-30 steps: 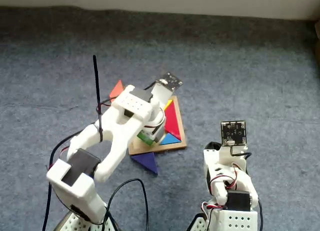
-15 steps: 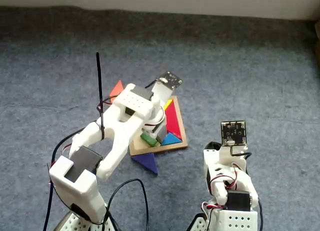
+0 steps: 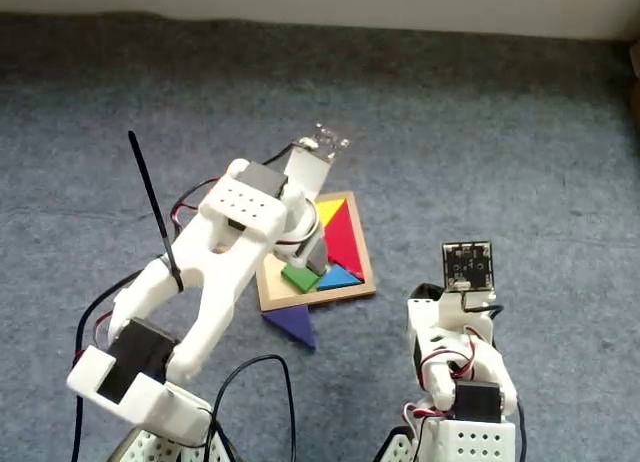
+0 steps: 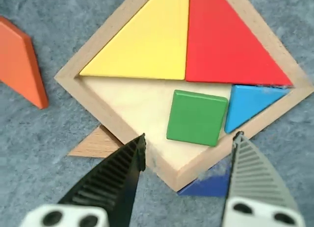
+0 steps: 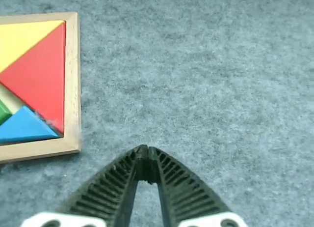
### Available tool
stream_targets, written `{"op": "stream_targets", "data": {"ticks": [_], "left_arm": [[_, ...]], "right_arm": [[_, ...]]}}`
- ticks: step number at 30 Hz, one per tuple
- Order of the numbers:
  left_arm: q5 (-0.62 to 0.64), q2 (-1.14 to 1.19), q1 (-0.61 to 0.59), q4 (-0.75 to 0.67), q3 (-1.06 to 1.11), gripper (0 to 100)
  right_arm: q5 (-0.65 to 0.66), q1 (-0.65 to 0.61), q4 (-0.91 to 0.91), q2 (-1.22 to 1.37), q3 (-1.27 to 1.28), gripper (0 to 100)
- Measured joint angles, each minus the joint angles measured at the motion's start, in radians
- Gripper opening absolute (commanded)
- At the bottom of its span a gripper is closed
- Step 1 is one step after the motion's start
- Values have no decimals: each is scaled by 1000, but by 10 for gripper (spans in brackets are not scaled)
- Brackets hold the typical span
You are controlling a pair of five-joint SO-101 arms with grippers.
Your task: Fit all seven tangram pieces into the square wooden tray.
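Hovering, jaws apart and empty, the left end effector (image 4: 190, 136) has the green square (image 4: 197, 117) lying just ahead of its tips, inside the tray (image 4: 73, 75). Three pieces look seated; next probably means straightening the green square. The right end effector (image 5: 147, 149) is pinched together.

We found the left gripper (image 4: 189, 141) spread wide above the tray (image 4: 98, 106). Yellow triangle (image 4: 147, 45), red triangle (image 4: 225, 45), blue triangle (image 4: 250, 103) and green square (image 4: 197, 117) blocked much of its floor. Bare wood lay between square and rim. Outside, a tan triangle (image 4: 95, 144) and a dark blue triangle (image 4: 208, 183) crowded that rim.
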Motion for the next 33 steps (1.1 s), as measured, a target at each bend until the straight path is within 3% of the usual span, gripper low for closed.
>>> {"op": "stream_targets", "data": {"ticks": [5, 15, 24, 33], "left_arm": [[0, 0, -20, -9, 48, 280], [0, 0, -84, -176, 158, 280], [2, -2, -78, -262, 222, 280], [35, -2, 6, -319, 230, 280]], "right_arm": [[0, 15, 0, 0, 0, 9], [0, 17, 0, 0, 0, 9], [0, 17, 0, 0, 2, 9], [0, 17, 0, 0, 2, 9]]}}
